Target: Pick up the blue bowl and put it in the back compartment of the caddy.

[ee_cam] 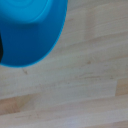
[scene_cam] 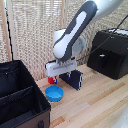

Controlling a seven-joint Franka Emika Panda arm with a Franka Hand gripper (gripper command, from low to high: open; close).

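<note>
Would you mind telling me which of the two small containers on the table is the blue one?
The blue bowl, the wider, shallow one standing nearest the caddy; the red cup sits behind it, under the arm.

Light wooden table [scene_cam: 95,107], plank grain. On it: 1 blue bowl [scene_cam: 54,93], 1 black caddy [scene_cam: 20,100], 1 upright dark-blue box [scene_cam: 74,79], 1 small red cup [scene_cam: 51,79], 1 black boxy machine [scene_cam: 110,52].
</note>
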